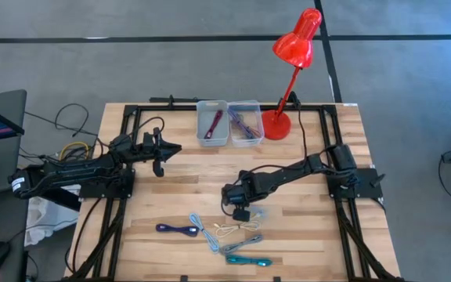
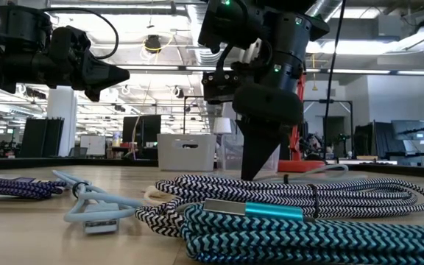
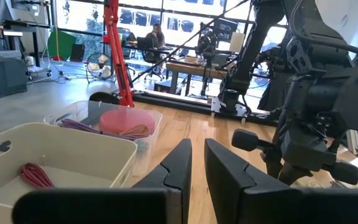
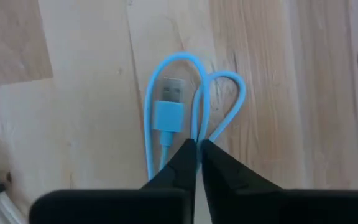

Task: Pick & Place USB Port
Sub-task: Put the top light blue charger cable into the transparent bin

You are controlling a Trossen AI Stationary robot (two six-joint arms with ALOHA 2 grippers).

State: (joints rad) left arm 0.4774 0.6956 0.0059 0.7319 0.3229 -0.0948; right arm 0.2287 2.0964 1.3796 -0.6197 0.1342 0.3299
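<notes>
A light blue USB cable lies coiled in small loops on the wooden table, its silver plug flat on the wood. My right gripper points steeply down over it and is closing on its strands; in the high view it is near the table's middle. My left gripper hovers level above the table's left part, slightly open, with nothing in it. My right gripper is closing its two fingertips on the light blue cable where two loop strands run side by side, just beside the plug. The fingers come from above, pointing steeply down. The cable lies slack on the table.
Several other bundled cables lie near the front edge: purple, pale blue, white, black-and-white braided and teal. A white bin and a clear bin holding cables and a red desk lamp stand at the far edge.
</notes>
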